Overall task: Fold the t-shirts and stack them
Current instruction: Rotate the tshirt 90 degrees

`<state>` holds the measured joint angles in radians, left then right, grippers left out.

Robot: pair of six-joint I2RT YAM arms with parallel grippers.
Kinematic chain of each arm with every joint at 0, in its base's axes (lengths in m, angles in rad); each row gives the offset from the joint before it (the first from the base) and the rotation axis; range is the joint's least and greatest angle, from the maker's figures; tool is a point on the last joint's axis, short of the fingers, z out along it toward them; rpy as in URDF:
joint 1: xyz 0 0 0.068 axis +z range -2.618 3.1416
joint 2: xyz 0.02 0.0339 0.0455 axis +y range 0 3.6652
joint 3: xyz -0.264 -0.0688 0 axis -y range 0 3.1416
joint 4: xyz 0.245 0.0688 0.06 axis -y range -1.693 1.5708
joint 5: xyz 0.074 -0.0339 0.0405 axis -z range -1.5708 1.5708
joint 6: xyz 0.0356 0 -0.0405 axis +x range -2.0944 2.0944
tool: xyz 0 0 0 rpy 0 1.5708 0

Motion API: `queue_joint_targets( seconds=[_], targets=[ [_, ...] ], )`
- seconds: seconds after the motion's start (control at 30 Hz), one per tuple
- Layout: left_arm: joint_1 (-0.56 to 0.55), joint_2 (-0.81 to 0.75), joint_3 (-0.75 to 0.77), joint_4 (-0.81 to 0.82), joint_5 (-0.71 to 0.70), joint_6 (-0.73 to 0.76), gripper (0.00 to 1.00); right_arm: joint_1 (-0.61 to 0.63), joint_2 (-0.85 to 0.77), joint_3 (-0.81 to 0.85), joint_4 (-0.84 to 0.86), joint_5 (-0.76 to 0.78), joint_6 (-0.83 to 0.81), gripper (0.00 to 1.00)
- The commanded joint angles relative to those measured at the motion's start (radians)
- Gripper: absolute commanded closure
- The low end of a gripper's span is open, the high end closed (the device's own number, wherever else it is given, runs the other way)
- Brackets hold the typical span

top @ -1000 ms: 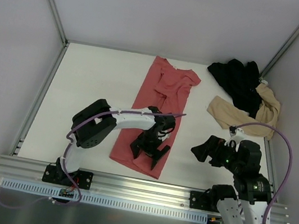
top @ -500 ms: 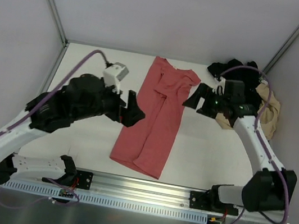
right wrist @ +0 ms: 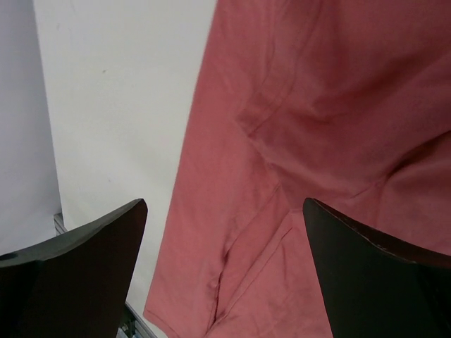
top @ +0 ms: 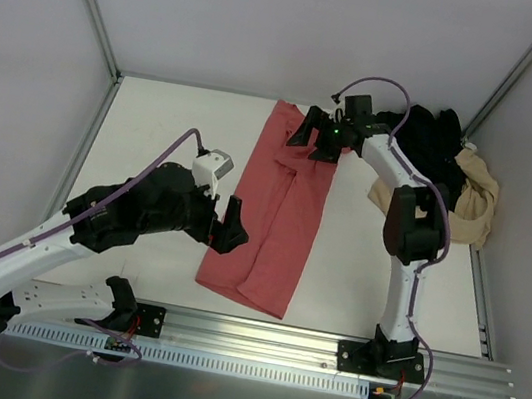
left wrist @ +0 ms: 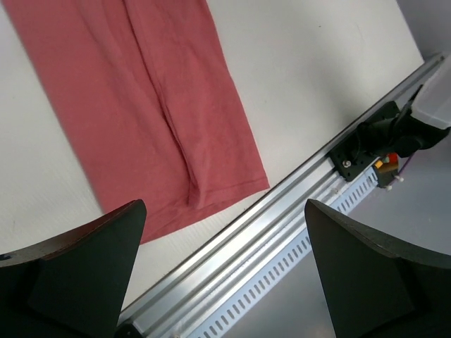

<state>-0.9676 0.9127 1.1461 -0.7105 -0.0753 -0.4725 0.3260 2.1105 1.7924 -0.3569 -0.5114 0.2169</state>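
Observation:
The coral-red t-shirt [top: 274, 211] lies on the table folded into a long strip, both sides turned in. It also shows in the left wrist view [left wrist: 141, 105] and the right wrist view [right wrist: 317, 141]. My left gripper [top: 229, 226] is open and empty, raised just left of the strip's lower half. My right gripper [top: 309, 133] is open and empty above the strip's far end near the collar. The black t-shirt [top: 425, 144] and the beige t-shirt [top: 448, 203] lie crumpled together at the back right.
The aluminium rail [top: 254, 337] runs along the table's near edge and also shows in the left wrist view [left wrist: 282, 225]. White walls with metal corner posts [top: 90, 0] close in the table's left, back and right.
My right arm has swung from the near right up to the shirt's far end. My left gripper has left the strip's lower part and now hovers raised at its left side.

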Motion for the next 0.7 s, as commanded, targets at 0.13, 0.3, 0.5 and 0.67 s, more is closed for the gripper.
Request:
queue_joint_targets(
  seconds=[0.13,0.3,0.5,0.67],
  targets=[
    [0.000,-0.035,-0.032,0.115,0.065,-0.006,0.01,-0.036,0.143,0.168,-0.010,-0.001,0.044,0.01],
    [0.000,-0.017,-0.068,0.141,0.074,-0.014,0.01,-0.059,0.224,0.222,0.001,0.002,0.071,0.00],
    [0.000,0.005,-0.063,0.164,0.108,-0.006,0.01,-0.059,0.293,0.249,0.021,0.001,0.128,0.00],
    [0.000,0.017,-0.054,0.163,0.118,0.009,0.01,-0.048,0.359,0.301,0.013,-0.003,0.150,0.01]
  ],
)
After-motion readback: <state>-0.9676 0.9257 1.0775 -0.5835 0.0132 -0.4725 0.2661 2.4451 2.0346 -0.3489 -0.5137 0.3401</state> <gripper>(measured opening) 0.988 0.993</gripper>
